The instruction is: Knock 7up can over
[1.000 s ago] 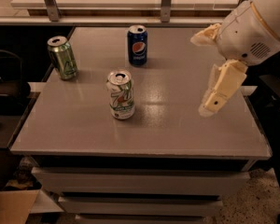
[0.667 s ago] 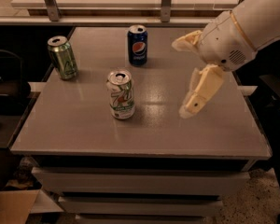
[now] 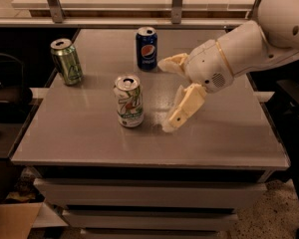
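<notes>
7up can stood upright near middle of tabletop, not yet knocked. Gripper hung just beside it w/ fingers spread wide, apparently no contact. Whole push left to do.

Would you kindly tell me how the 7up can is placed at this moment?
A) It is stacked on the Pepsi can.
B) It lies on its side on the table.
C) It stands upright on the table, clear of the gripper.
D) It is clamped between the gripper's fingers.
C: the 7up can stands upright on the table, and the open gripper hovers beside it with a visible gap between them.
</notes>
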Robot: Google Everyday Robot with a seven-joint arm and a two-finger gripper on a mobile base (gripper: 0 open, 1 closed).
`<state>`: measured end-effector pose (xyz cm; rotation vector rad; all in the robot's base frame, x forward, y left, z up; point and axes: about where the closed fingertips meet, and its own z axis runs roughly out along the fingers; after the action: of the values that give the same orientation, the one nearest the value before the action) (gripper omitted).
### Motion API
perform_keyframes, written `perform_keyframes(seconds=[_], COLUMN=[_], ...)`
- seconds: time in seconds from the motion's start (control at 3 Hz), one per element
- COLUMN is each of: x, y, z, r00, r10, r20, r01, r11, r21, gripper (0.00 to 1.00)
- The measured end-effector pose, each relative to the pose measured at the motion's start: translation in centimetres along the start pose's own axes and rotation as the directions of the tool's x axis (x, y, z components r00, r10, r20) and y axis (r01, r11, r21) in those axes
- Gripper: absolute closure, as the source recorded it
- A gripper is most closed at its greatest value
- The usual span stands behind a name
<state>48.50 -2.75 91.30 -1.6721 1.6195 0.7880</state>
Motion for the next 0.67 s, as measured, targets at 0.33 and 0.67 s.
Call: perform_keyframes(seconds=[0.33,0.67], x=[-0.6,-1.9], y=[-0.6,-0.5], z=[2.0,3.1], r00=[0.994,0.98], r10=[0.026,0.048], r20=[0.109,0.191], r01=[-0.02,-0.033], r11=[0.9985,0.9959], r21=[-0.05,-0.084], gripper=[0.0,0.0])
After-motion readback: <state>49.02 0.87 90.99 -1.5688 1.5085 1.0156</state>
